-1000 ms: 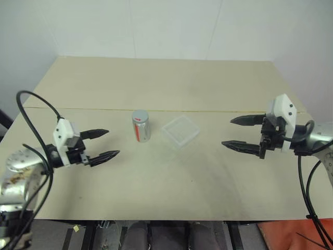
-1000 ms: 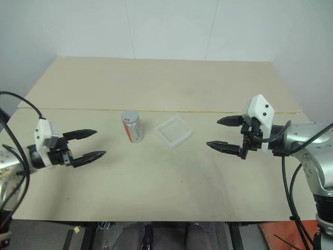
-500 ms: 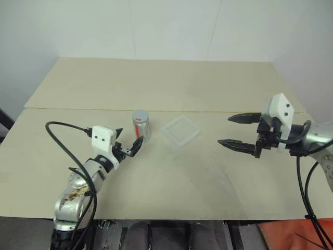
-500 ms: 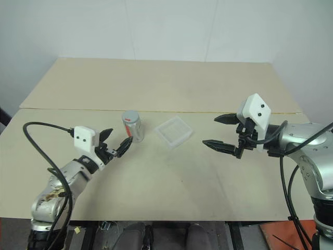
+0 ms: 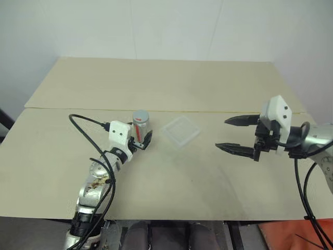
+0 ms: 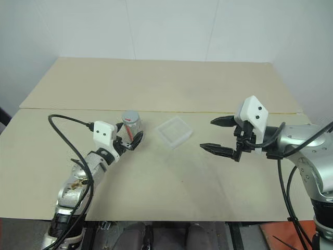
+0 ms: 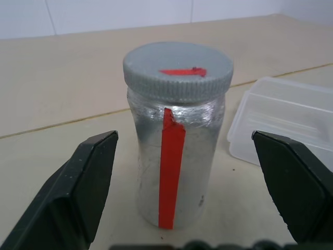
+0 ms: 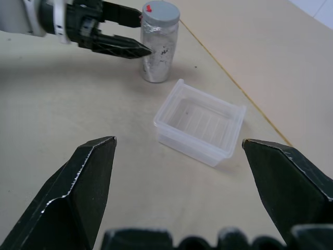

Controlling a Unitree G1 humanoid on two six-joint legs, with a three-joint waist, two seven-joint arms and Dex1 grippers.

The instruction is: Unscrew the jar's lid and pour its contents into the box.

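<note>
Left end effector (image 7: 179, 172) spread apart around the capped jar (image 7: 177, 151); right end effector (image 5: 231, 134) apart beside the box (image 5: 180, 130).

We see a beige table (image 5: 171, 78) crossed by 1 thin seam, backed by plain white walls (image 5: 171, 26).

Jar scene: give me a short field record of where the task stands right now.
jar: upright on the table, untouched
lid: screwed on
box: beside the jar, looks empty
left claw: open, fingers either side of the jar, not touching
right claw: open, empty, above the table past the box
stage: lid not yet unscrewed
</note>
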